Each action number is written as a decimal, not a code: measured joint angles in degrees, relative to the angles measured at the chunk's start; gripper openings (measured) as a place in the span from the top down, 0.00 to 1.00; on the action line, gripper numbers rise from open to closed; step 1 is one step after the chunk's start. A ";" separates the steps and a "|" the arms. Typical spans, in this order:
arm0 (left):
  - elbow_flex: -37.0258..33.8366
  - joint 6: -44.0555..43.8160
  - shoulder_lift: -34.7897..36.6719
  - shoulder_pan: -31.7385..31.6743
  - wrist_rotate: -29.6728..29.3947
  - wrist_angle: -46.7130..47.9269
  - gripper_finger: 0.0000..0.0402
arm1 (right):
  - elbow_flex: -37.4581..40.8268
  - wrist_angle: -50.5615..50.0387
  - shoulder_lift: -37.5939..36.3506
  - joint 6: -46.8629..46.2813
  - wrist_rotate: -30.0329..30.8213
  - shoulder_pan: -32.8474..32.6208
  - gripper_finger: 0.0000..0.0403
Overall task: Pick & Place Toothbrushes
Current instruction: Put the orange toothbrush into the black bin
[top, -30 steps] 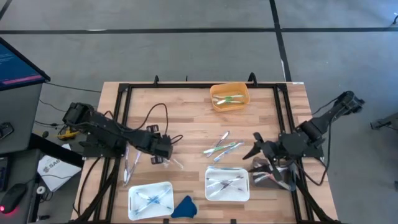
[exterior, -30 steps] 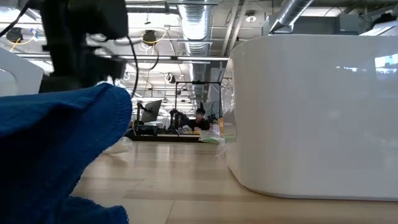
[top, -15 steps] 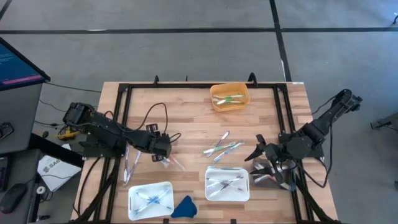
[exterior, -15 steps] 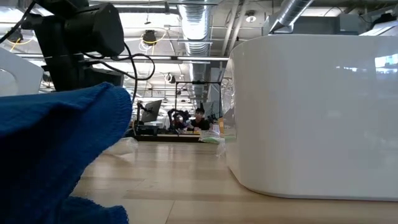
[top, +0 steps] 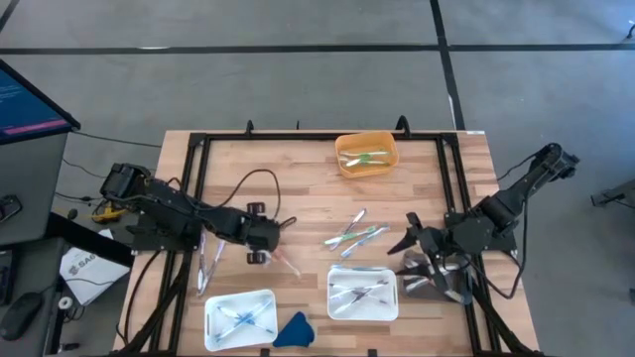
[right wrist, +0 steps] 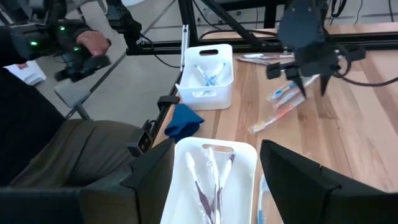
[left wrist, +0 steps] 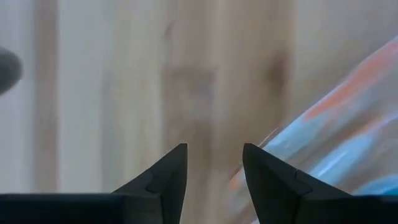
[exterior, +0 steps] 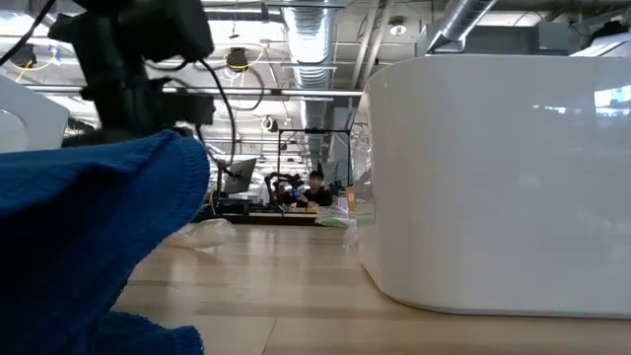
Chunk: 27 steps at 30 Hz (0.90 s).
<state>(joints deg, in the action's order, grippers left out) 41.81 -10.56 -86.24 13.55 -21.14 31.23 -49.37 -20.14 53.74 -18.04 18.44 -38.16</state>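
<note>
One wrapped toothbrush lies just lower right of the left end effector, slanting toward lower right; its fingers stand parted, empty.

Right gripper: jaws spread wide, nothing held, held high beside a white tray holding toothbrushes. A second white tray with brushes is seen further along the same worktop edge, with a blue cloth between the two. Left gripper is seen above wrapped toothbrushes lying loose on the wood. A seated person's trouser leg and a hand on a controller are visible beyond the edge.
</note>
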 joint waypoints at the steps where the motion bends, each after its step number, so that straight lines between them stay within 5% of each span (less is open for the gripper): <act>1: 0.30 0.96 0.00 0.07 1.26 -1.54 0.63 | 0.01 0.02 0.00 0.00 0.00 0.18 0.42; 8: 0.69 10.52 0.02 2.38 6.53 -8.46 0.63 | 0.01 -0.28 0.00 0.11 -0.02 0.34 0.42; 27: 0.65 10.34 -2.87 3.27 9.22 -10.87 0.63 | 0.01 -0.38 0.00 0.42 -0.04 0.44 0.42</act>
<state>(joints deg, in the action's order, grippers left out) 42.46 -0.23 -89.10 16.82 -11.92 20.36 -49.36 -20.52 53.74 -17.63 18.39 -37.71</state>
